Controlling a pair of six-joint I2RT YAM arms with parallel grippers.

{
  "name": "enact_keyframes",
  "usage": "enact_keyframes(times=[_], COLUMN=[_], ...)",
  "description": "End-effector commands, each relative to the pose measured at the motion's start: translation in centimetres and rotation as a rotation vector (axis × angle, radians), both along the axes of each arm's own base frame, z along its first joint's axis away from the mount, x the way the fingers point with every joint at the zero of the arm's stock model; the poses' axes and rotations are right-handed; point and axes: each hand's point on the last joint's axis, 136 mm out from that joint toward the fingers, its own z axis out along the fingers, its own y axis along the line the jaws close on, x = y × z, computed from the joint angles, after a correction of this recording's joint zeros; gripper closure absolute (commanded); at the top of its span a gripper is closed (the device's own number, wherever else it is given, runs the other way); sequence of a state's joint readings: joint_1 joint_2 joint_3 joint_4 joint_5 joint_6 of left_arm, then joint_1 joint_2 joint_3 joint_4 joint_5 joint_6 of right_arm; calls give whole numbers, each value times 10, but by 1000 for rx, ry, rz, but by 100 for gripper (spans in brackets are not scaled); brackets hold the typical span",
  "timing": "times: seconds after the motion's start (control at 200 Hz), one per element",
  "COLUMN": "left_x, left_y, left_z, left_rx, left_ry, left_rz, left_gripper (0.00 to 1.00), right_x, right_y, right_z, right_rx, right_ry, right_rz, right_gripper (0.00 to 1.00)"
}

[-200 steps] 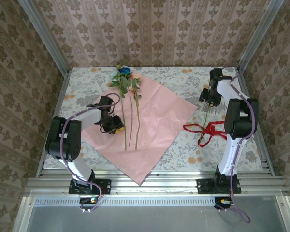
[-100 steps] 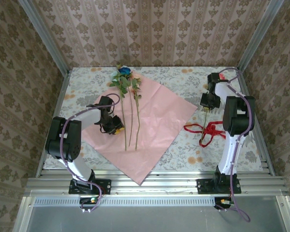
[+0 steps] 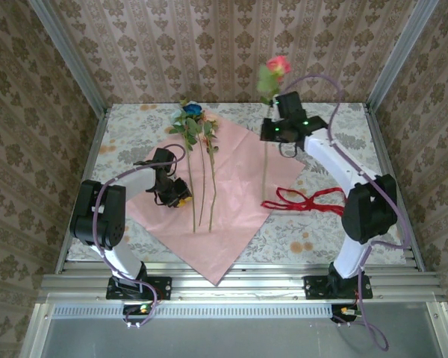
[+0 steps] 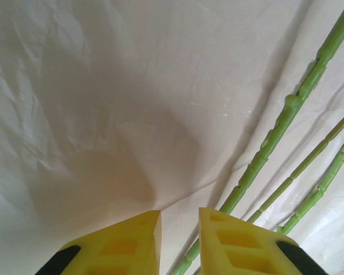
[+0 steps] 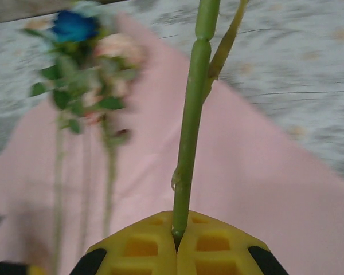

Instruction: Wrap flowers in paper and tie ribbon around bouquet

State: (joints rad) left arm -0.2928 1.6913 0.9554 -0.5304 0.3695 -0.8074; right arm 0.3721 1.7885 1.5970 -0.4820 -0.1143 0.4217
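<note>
Right gripper [image 5: 176, 235] clenched on pink flower [image 3: 266, 160] stem, held upright over paper [image 3: 239, 201]. Left gripper [image 4: 179, 216] jaws narrowly apart on paper; whether gripping, cannot tell.

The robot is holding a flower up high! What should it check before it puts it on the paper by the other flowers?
1. Right hand shut tight on the rose stem: ok.
2. Rose lifted off the table, bloom up: ok.
3. Paper spread open, pink side up: ok.
4. Other flowers lying with stems on the paper, bare paper beside them: ok.
5. Left hand pressing on the paper beside the stems; really pinching it: cannot tell.
6. Ribbon free of the rose's stem end: cannot tell, they sit very close.
</note>
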Motion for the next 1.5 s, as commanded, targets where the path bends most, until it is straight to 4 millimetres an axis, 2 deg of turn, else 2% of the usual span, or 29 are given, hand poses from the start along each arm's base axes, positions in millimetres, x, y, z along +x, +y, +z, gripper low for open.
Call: enact_keyframes(times=[0.0,0.065,0.155,0.26,0.385,0.475,0.58,0.655,0.755,0.905,1.02,1.235,1.325,1.37,1.405,1.45,1.495], left_x=[1,1,0,2,2,1,-1,-1,-1,0,0,-3,-4,-4,-4,-3,-3], left_y=[3,3,3,3,3,4,5,4,4,4,5,5,5,5,5,5,5], left_z=[1,1,1,4,6,6,4,4,3,4,4,4,3,3,4,5,6], left_rx=[5,5,4,1,3,2,4,3,3,4,6,5,5,5,4,2,2], left_ry=[1,-1,1,-8,-13,-11,-7,-6,-3,-4,-6,-5,-3,-3,-4,-8,-8], left_rz=[-1,0,3,6,6,7,6,3,1,2,4,6,5,6,6,6,5], left_gripper=[77,78,78,78,78,78,78,78,78,78,78,78,78,78,78,78,78], right_x=[5,6,9,14,12,13,10,9,10,7,8,11,14,11,11,11,12], right_y=[62,93,117,115,93,74,78,86,98,133,152,191,200,198,196,190,181], right_z=[-2,-7,-23,-43,-49,-42,-28,-21,-18,-5,-3,-42,-64,-81,-91,-100,-100], right_rx=[153,186,143,75,-47,-99,-156,-177,-112,-32,-21,81,92,61,41,16,-2], right_ry=[15,22,36,50,31,9,-28,-55,-49,-54,-66,58,106,157,184,215,228], right_rz=[75,126,158,135,103,75,112,123,117,152,164,209,217,217,220,216,202], right_gripper=[100,100,100,100,100,100,100,100,100,100,100,100,100,100,91,71,54])
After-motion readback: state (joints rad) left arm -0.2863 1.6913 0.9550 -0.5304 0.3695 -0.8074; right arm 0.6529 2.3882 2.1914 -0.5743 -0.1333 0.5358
